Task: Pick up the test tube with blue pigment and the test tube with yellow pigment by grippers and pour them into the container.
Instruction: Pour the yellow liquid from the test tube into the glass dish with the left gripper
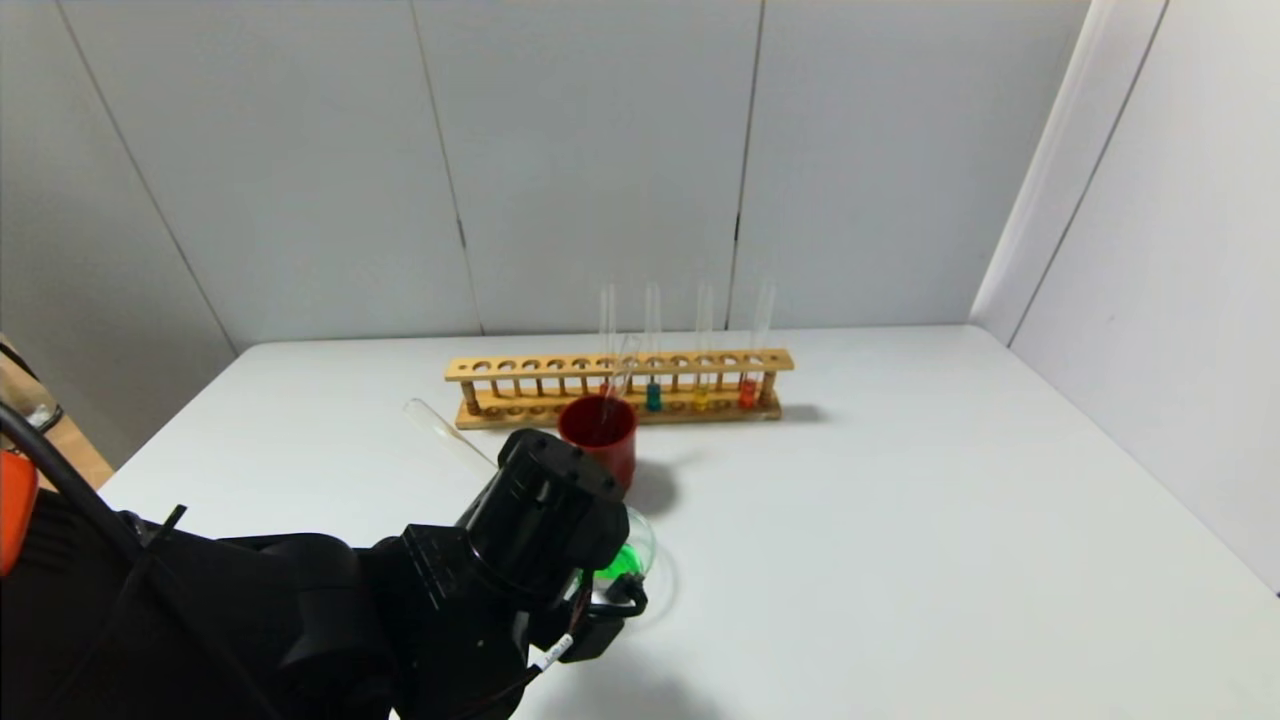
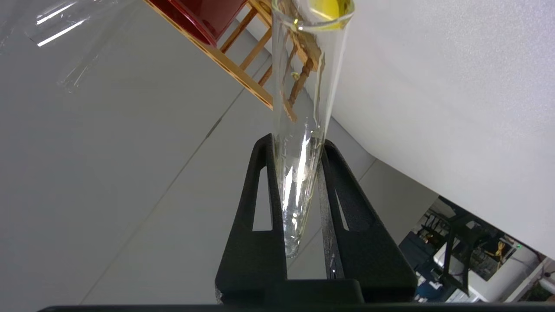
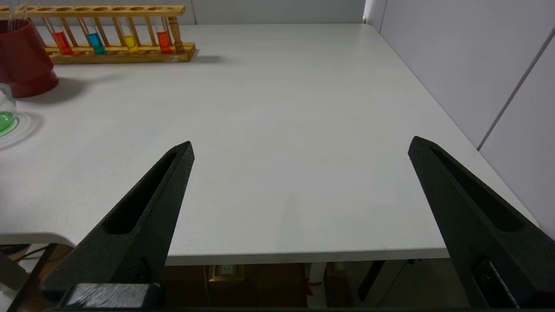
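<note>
Yellow tube tipped over the container

The left gripper (image 2: 299, 147) is closed on the test tube with yellow pigment (image 2: 303, 130), held slantwise — mouth down by the container (image 1: 632, 556), which holds green liquid, round end up toward the rack (image 1: 620, 388); yellow is seen at the far end. The test tube with blue pigment (image 1: 653, 396) stands upright in the rack, behind the red cup (image 1: 598, 436). The right gripper (image 3: 299, 182) is spread wide, well apart from the rack.

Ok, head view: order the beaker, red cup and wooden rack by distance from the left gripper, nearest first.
1. Beaker, green liquid inside, right beside the left gripper.
2. Red cup, just behind the beaker.
3. Wooden rack, farthest, behind the cup near the wall.
</note>
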Controlling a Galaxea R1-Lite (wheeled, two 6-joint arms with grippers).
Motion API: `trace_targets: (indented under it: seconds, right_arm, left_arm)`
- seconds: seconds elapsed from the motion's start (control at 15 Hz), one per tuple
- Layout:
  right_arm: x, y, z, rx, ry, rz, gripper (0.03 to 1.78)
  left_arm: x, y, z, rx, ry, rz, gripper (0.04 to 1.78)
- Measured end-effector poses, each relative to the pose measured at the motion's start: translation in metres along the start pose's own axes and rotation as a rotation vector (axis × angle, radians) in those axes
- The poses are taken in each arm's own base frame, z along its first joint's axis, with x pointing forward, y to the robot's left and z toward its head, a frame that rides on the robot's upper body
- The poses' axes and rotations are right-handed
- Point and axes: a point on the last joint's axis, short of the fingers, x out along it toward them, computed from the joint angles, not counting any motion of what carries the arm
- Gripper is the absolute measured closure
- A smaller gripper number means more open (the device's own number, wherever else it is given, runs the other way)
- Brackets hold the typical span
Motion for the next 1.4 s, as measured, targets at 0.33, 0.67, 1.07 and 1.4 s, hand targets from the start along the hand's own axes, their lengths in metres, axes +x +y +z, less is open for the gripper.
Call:
trace_targets:
  seconds: [0.33, 0.67, 1.07, 1.4]
  right_arm:
    - [0.000, 0.000, 0.000, 0.000, 0.000, 0.000, 0.08]
    - [0.000, 0.000, 0.000, 0.000, 0.000, 0.000, 0.08]
    - [0.000, 0.000, 0.000, 0.000, 0.000, 0.000, 0.08]
    - [0.000, 0.000, 0.000, 0.000, 0.000, 0.000, 0.08]
  left_arm:
    - [0.002, 0.003, 0.002, 0.008, 0.019, 0.001, 1.55]
    - [0.005, 0.010, 0.004, -0.016, 0.020, 0.014, 1.55]
    - [0.007, 0.013, 0.007, -0.025, 0.020, 0.019, 1.55]
    - [0.008, 0.013, 0.009, -0.021, 0.019, 0.015, 1.55]
